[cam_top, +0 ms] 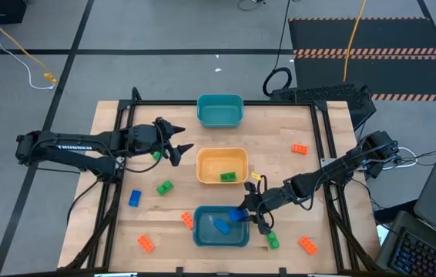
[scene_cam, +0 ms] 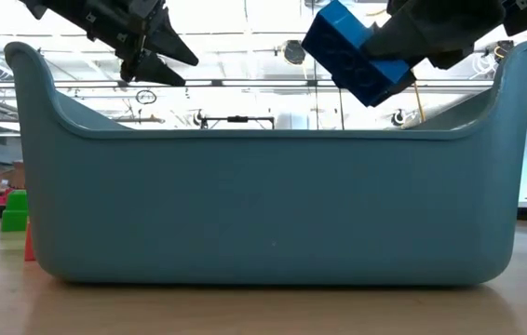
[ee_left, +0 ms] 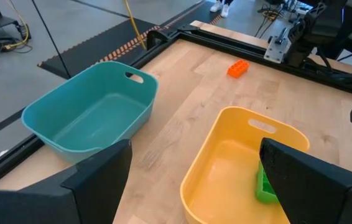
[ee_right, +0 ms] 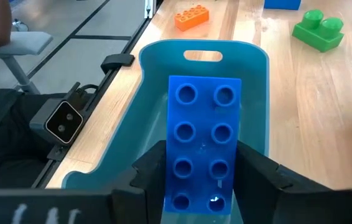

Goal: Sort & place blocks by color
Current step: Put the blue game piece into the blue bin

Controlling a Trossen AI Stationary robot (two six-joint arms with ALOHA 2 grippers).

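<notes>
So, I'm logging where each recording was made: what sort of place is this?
Probably a robotics lab or workshop. A framed wooden table stands on a grey floor with hazard-striped mats and loose cables, and a laptop sits by the table's edge.

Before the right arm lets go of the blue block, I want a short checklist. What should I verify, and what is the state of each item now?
1. Right claw holds the blue block firmly between both fingers: ok.
2. Block is over the near teal bin, inside its rim: ok.
3. Bin's contents match: one blue block already lies inside: ok.
4. Block is low enough for a gentle drop: cannot tell.
5. Left claw is out of the way, open near the yellow bin: ok.
</notes>
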